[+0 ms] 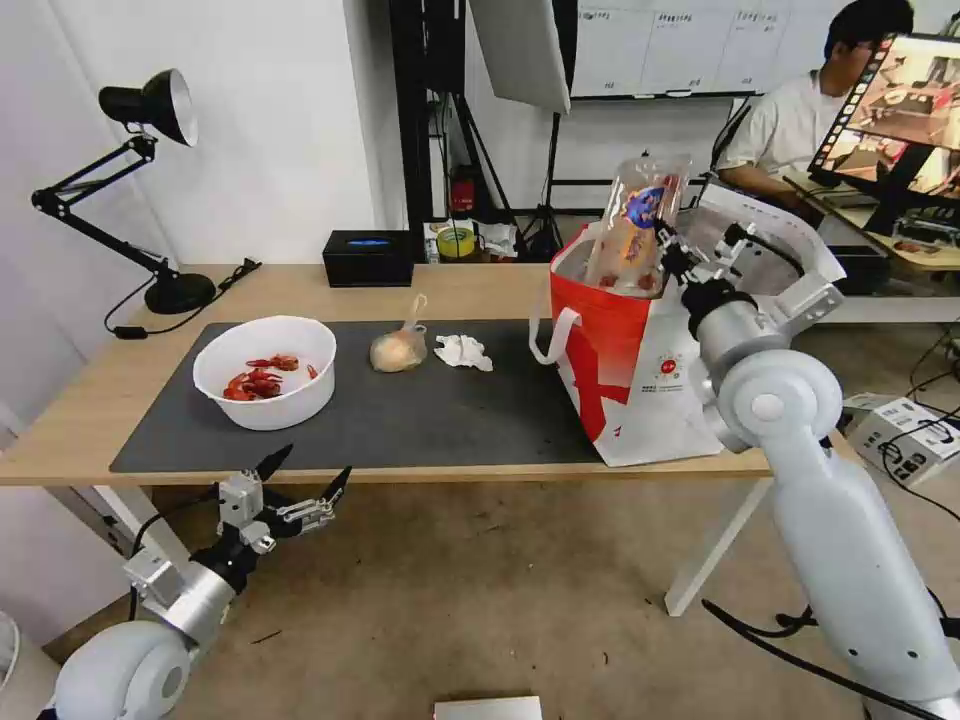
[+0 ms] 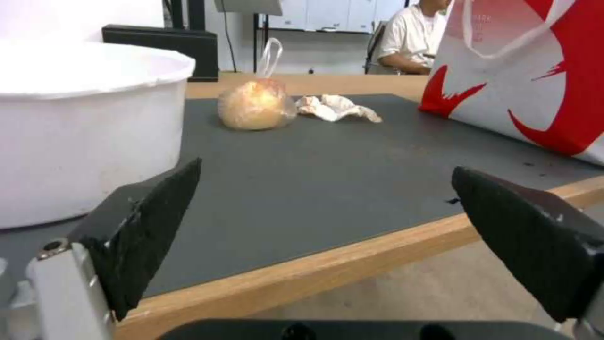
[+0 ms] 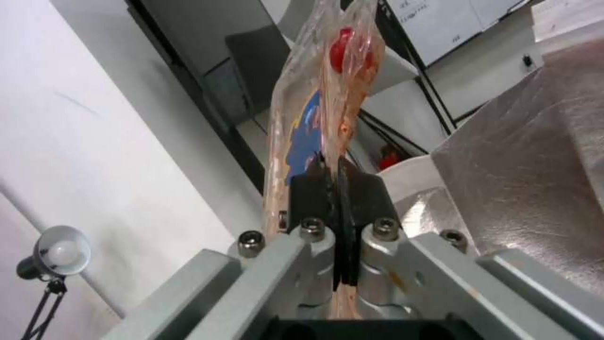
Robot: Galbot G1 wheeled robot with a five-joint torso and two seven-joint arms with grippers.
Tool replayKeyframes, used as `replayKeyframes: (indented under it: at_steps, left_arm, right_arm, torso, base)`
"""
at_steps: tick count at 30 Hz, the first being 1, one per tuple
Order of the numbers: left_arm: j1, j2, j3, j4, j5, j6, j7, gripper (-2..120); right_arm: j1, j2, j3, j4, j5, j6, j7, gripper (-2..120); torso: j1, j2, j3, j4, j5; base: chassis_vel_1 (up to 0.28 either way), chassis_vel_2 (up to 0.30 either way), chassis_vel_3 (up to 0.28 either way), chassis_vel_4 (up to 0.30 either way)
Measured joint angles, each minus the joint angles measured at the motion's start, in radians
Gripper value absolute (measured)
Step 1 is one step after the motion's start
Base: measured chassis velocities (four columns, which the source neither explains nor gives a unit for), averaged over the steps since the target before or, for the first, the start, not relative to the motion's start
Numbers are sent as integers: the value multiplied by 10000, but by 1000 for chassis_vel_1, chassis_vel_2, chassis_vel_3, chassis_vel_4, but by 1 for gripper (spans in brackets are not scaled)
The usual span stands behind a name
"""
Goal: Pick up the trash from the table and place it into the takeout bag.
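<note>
On the table [image 1: 300, 285], a white bowl [image 1: 265, 370] with red crayfish shells sits at the left of the dark grey mat [image 1: 440, 420]. A knotted clear bag [image 1: 398, 350] and a crumpled tissue [image 1: 463, 352] lie mid-mat. The red-and-white takeout bag [image 1: 620, 370] stands at the right end. Above its mouth my right gripper [image 1: 668, 250] is shut on the clear plastic pouch [image 1: 640, 225], held on end; up close the gripper [image 3: 330, 165] pinches the pouch [image 3: 321, 85] beside the foil lining [image 3: 535, 156]. My left gripper [image 1: 305, 480] hangs open just in front of the table's front edge, facing the bowl [image 2: 82, 132].
A black box [image 1: 368, 258] and a black desk lamp [image 1: 150, 180] stand along the table's far edge. A white table leg [image 1: 715, 550] slants down under the takeout bag. Cardboard boxes [image 1: 905, 435] and cables lie on the floor at the right.
</note>
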Motion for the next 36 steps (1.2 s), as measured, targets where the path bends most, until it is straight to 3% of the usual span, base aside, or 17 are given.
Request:
replayKeyframes:
  at_steps: [14,36]
  left_arm:
    - [-69,36,117,78,26,0,0,100]
    - [-145,309,137,123,-88,-5,-1,100]
  right_arm:
    - [-90,4,-23,31,-185,14,-84,4]
    - [108,65,-302,-81,-168,-76,-85,86]
  torso:
    - [0,0,0,0,0]
    - [0,-1,0,0,0]
  base:
    - [0,0,0,0]
    - [0,0,0,0]
